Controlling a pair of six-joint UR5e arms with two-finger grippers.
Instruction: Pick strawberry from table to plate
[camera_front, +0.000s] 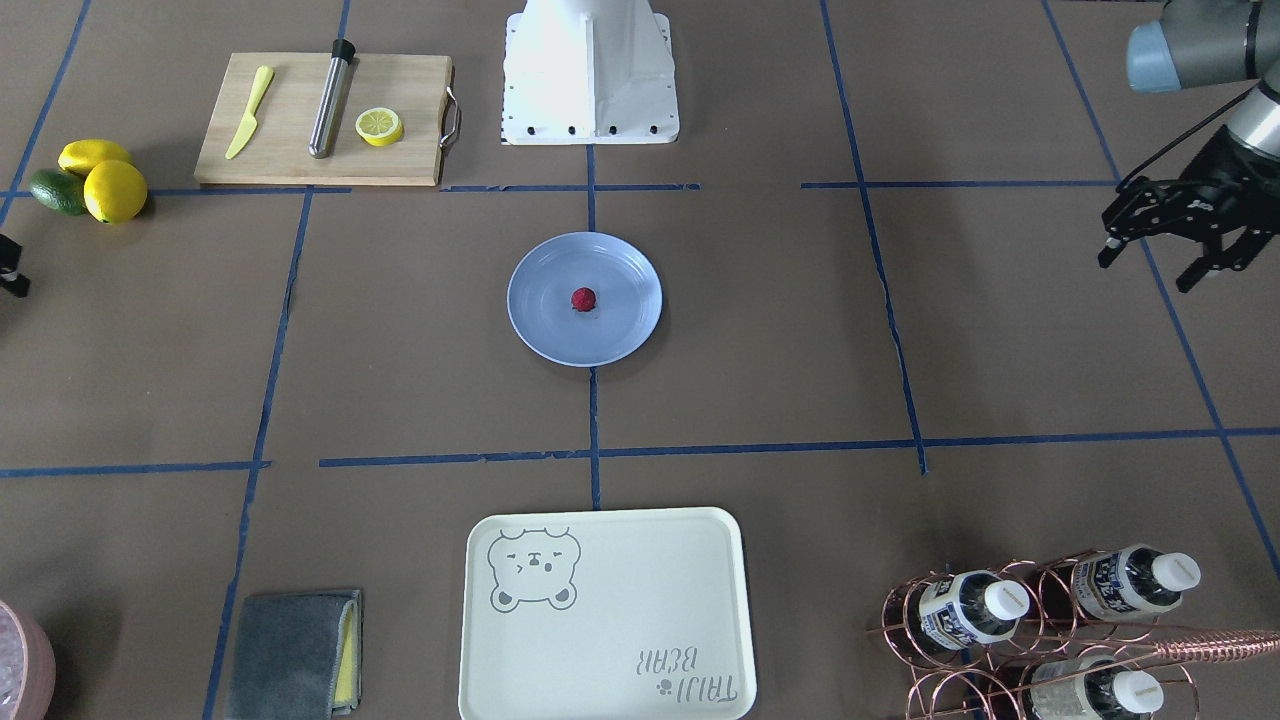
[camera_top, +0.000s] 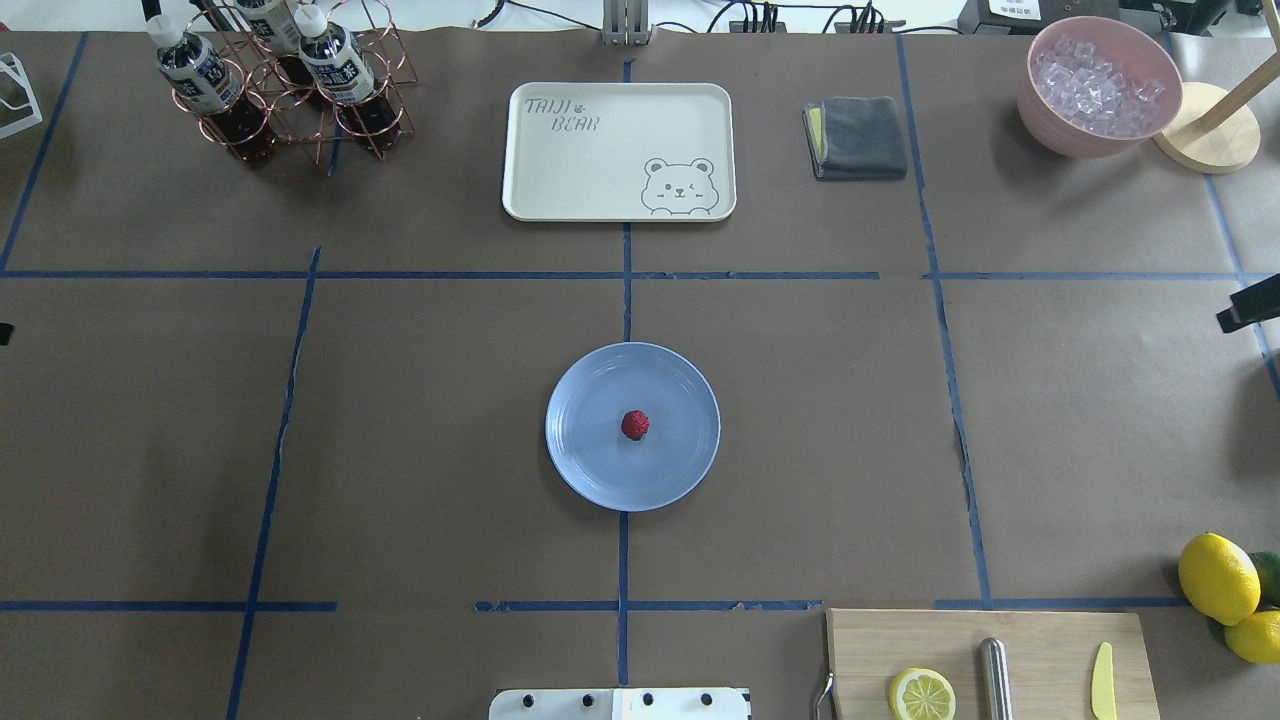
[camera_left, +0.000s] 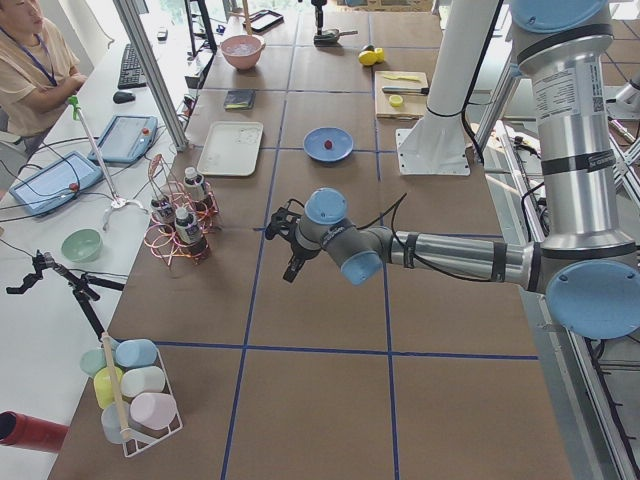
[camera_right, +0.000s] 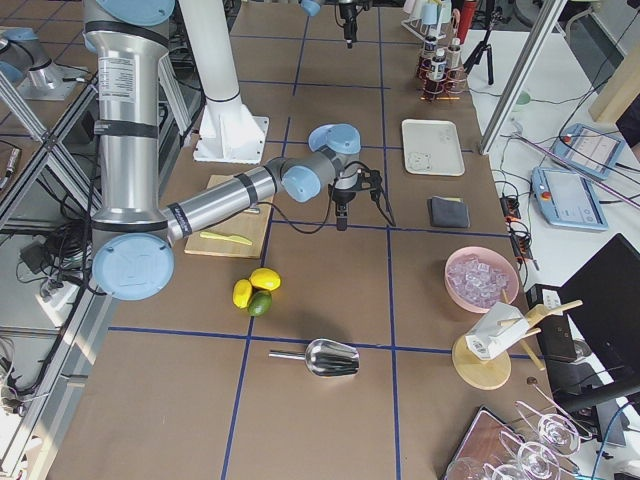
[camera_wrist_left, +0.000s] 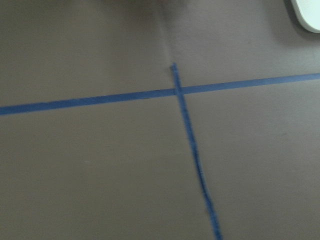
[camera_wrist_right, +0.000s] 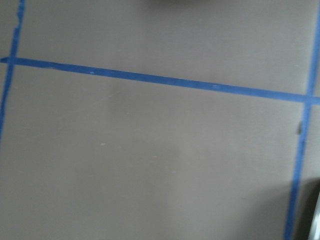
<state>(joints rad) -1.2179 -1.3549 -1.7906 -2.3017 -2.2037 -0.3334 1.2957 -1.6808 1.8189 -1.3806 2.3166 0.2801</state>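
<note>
One strawberry (camera_top: 635, 424) lies in the middle of the one light-blue plate (camera_top: 590, 470), which sits at the centre of the table (camera_top: 400, 450), where either arm could reach it. We judge the task done.

Two grippers hang at opposite ends of the table, well apart from the plate, we think to leave it unobstructed. The left gripper (camera_front: 1147, 272) has its jaws spread with nothing between them. The right gripper (camera_top: 1243, 307) also has its jaws spread with nothing between them.

Along the edge across from the robot we count one bear-print tray (camera_top: 560, 160), one grey cloth (camera_top: 860, 138), one pink bowl (camera_top: 1040, 110) of ice, and three bottles (camera_top: 325, 60) in one copper rack (camera_front: 1210, 647). At the robot's right corner one cutting board (camera_top: 1045, 660) carries one lemon slice (camera_top: 921, 694), one steel rod (camera_top: 993, 680) and one yellow knife (camera_top: 1102, 682). Two lemons (camera_top: 1217, 577) and one green fruit (camera_front: 57, 190) lie beside it.
</note>
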